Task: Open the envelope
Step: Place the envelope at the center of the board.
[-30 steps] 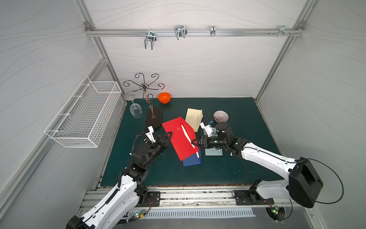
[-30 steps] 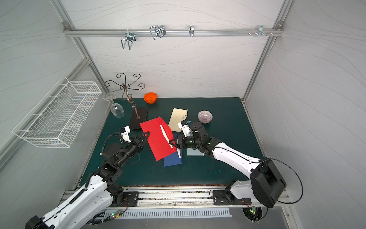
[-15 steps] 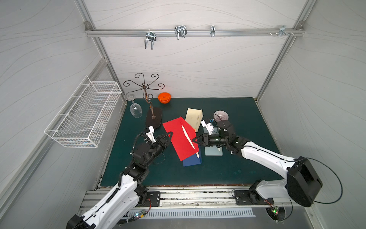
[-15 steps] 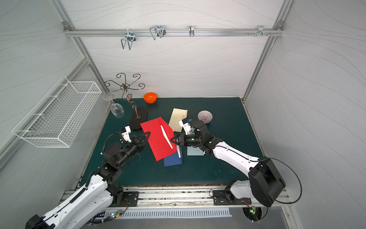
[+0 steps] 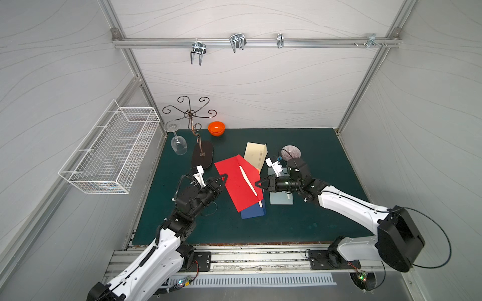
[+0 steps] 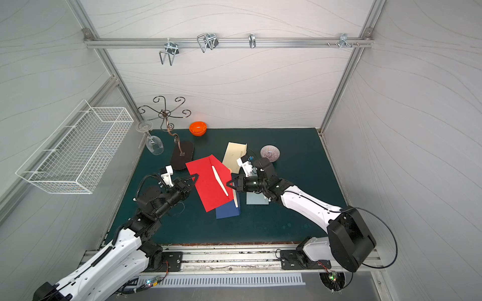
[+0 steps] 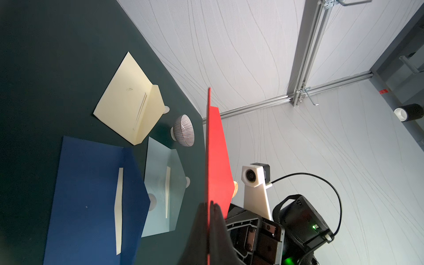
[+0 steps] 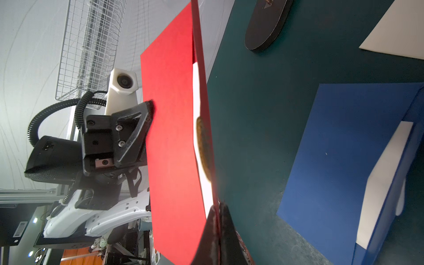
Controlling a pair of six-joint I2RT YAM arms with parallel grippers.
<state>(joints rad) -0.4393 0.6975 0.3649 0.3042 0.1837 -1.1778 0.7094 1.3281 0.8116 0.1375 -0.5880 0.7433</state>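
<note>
Red envelope (image 5: pixel 240 185) up off tabletop (image 5: pixel 313 221), held between two grippers. Left gripper (image 5: pixel 223 179) clamped on its left edge; right gripper (image 5: pixel 258 183) pinched tight on flap edge, opposite side. One white strip across red face.

Three more envelopes flat below: cream envelope (image 5: pixel 254 153), navy envelope (image 5: pixel 253 212), pale blue envelope (image 5: pixel 280 199).

Two bowls: orange bowl (image 5: pixel 216 128) at back, striped bowl (image 5: pixel 291 151) near right arm. One wine glass (image 5: pixel 178 147) beside one stand (image 5: pixel 202 156). One wire basket (image 5: pixel 109 156) on wall.

Pale wavy-lined walls (image 5: pixel 234 86) enclose a dark green tabletop (image 5: pixel 313 221); a wire basket (image 5: pixel 109 153) hangs on one.
</note>
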